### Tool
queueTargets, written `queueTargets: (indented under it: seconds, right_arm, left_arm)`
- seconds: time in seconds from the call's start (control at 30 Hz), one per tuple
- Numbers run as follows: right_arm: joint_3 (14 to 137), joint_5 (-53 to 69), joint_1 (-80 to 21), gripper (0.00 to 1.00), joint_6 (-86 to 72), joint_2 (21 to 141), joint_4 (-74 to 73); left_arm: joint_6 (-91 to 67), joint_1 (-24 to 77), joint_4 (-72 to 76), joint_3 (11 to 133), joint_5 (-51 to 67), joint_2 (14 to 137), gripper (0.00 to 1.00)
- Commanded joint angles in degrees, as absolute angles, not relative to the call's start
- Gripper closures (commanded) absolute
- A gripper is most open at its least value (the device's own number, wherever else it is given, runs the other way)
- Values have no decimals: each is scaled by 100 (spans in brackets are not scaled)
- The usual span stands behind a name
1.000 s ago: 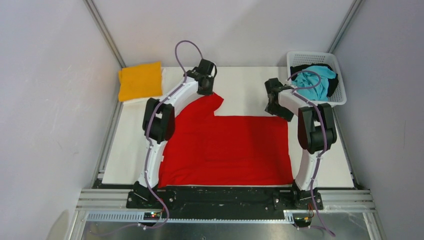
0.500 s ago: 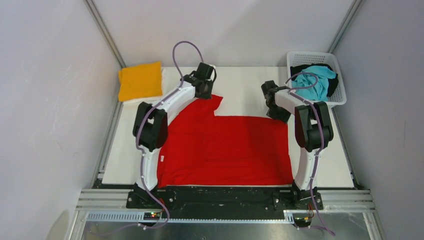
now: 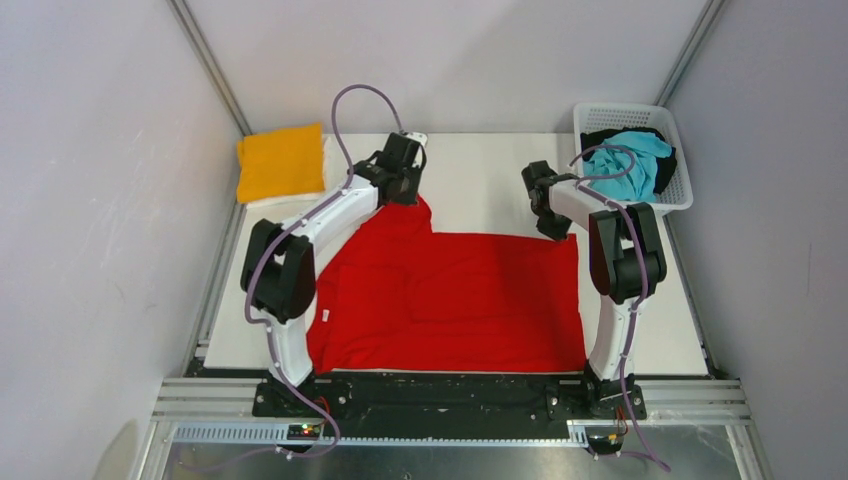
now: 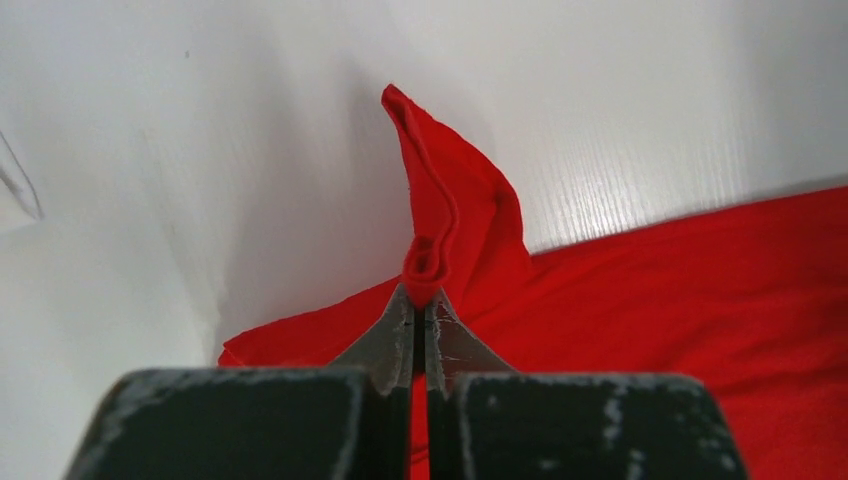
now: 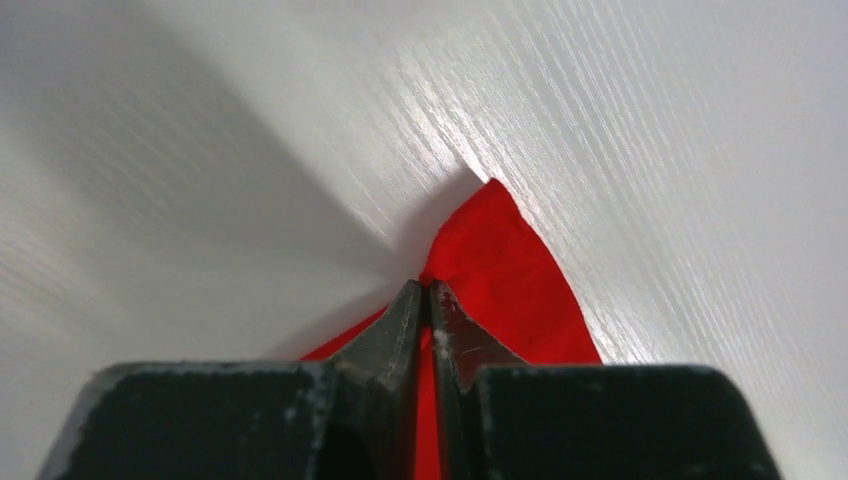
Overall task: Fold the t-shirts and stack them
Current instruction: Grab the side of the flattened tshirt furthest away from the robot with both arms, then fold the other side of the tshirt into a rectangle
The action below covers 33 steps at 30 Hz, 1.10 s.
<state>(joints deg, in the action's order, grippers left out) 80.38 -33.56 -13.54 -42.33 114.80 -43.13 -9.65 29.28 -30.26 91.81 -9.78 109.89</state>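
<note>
A bright red t-shirt (image 3: 450, 300) lies spread on the white table, reaching down to the near edge. My left gripper (image 3: 404, 192) is shut on the shirt's far left part. In the left wrist view a rolled fold of red cloth (image 4: 440, 215) stands up from between the pinched tips of that gripper (image 4: 420, 300). My right gripper (image 3: 553, 230) sits at the shirt's far right corner. In the right wrist view the tips of this gripper (image 5: 422, 290) are shut on the red corner (image 5: 500, 270). A folded orange-yellow t-shirt (image 3: 281, 162) lies at the back left.
A white lattice basket (image 3: 684, 190) stands at the back right with a turquoise shirt (image 3: 630, 160) and a black one (image 3: 598, 136) crumpled in it. White cloth (image 3: 285, 199) shows under the orange-yellow one. Grey walls close in both sides.
My right gripper has closed on the red shirt's far right corner. The left arm has risen with its pinch of cloth, bunching the shirt's left side.
</note>
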Motion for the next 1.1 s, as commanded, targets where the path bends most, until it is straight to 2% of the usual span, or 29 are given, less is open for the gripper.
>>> queueTargets:
  seconds: [0.0, 0.2, 0.6, 1.07]
  right_arm:
    - [8012, -3541, -1439, 92, -4104, 11114, -4011]
    - [7737, -3457, -1630, 100, -4073, 10635, -3909]
    - [6798, -3446, -1929, 100, -4147, 9449, -4036]
    - [5799, -3447, -2281, 100, -4049, 8112, -4167]
  left_arm:
    - [-602, 3048, -2638, 8959, -786, 10368, 100]
    - [-98, 3190, -2542, 8527, -250, 9892, 100]
    - [526, 4019, -2468, 6967, -279, 8352, 100]
    - [-846, 4780, -2630, 4940, -1000, 5559, 100]
